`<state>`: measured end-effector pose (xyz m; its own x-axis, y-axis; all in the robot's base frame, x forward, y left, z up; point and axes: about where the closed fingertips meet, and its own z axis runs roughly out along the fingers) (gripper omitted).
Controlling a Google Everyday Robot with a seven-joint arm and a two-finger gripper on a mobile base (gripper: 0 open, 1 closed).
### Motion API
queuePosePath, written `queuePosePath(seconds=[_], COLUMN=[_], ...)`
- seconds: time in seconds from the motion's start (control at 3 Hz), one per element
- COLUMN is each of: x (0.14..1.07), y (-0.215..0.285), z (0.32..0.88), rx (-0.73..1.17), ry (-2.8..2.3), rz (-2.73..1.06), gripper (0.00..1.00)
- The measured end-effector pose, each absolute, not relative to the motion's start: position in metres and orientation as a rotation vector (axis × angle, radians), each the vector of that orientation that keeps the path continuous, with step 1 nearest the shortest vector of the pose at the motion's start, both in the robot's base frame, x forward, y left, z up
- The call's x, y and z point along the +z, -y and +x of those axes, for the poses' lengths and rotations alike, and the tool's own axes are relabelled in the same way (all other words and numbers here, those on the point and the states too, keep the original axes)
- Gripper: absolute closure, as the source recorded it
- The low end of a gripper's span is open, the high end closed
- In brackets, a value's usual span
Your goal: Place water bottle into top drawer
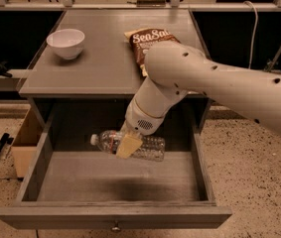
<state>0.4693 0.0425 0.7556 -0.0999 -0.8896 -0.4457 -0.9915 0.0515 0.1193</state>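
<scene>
The water bottle [151,148] lies on its side inside the open top drawer [55,216], white cap [94,139] pointing left. It hangs a little above the drawer floor, with a shadow under it. My gripper [128,145] reaches down from the white arm [214,81] into the back middle of the drawer and is shut on the bottle near its label band. One tan finger [126,148] crosses the front of the bottle; the other is hidden behind it. The drawer's round knob [115,228] shows at the bottom edge.
A white bowl [66,42] stands at the left of the grey table [100,71]. A brown snack bag [147,39] lies at its right, partly behind my arm. A cardboard box [26,138] sits on the floor left of the drawer.
</scene>
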Motion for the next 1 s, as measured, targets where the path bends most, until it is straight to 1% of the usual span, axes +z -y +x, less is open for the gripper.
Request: queuePosePath(seconds=[0.67,1.0], x=[0.733,0.733], y=[-0.040,-0.040], z=[0.443,0.443], rx=[0.676,0.676], ry=[-1.994,-1.994], rz=[-1.838,-1.838], gripper=[1.00,1.00])
